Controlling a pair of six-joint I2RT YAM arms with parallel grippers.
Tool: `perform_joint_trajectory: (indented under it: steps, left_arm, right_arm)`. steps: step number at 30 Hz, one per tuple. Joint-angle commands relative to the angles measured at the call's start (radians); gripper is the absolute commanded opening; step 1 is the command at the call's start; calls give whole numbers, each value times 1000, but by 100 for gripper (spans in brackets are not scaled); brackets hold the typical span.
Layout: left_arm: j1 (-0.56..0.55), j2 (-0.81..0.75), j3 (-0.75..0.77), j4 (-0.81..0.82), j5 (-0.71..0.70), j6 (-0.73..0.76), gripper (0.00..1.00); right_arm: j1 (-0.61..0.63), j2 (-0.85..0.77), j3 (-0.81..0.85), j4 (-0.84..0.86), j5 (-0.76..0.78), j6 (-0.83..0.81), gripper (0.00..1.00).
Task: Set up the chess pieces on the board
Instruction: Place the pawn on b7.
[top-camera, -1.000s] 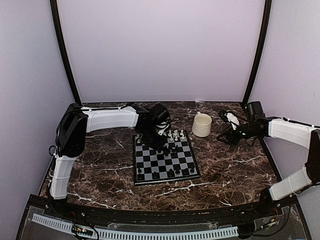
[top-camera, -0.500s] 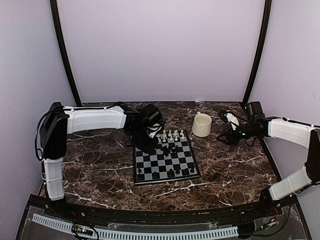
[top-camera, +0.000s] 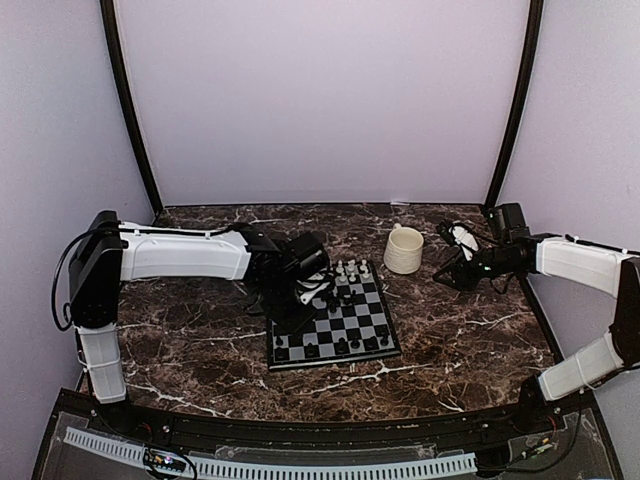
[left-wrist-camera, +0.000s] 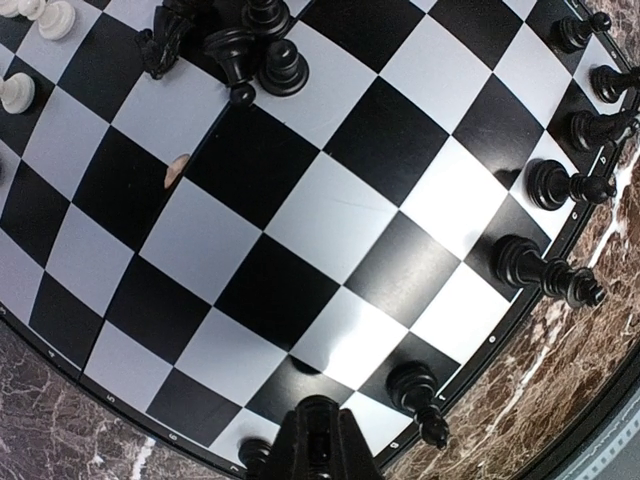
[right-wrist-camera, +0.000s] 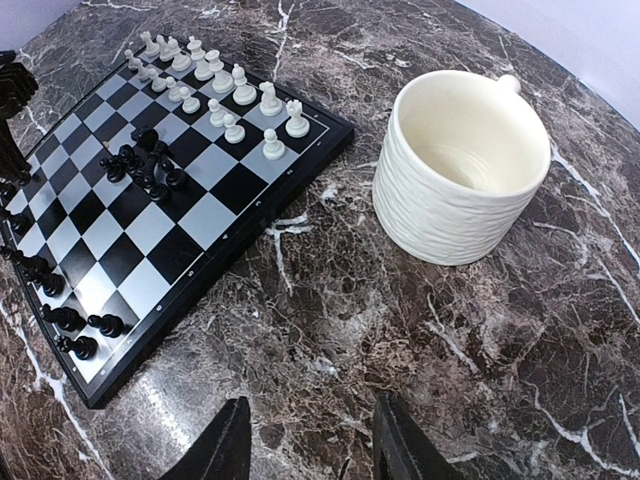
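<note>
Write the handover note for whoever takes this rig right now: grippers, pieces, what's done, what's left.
Left gripper: shut, low over the board's left side; whether it pinches a piece cannot be seen.
Right gripper: open, empty, above the table beside the mug.
Done: white pieces stand in two rows by the far edge; several black pieces line the near edge.
Left: a cluster of black pieces mid-board needs moving to the near rows.
</note>
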Motion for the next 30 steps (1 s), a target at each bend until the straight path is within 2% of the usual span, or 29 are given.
perform_joint_trajectory:
  steps: [1, 17, 30]
  left_arm:
    - [-4, -18, -16, -23, -3, -7, 6]
    - [-7, 17, -39, -21, 18, -20, 7]
    - [-9, 16, 11, -67, 6, -7, 29]
  right_arm:
    - [-3, -15, -10, 23, -4, -9, 43]
    - [-4, -5, -7, 23, -10, -11, 42]
    - [-4, -5, -7, 21, -7, -11, 42]
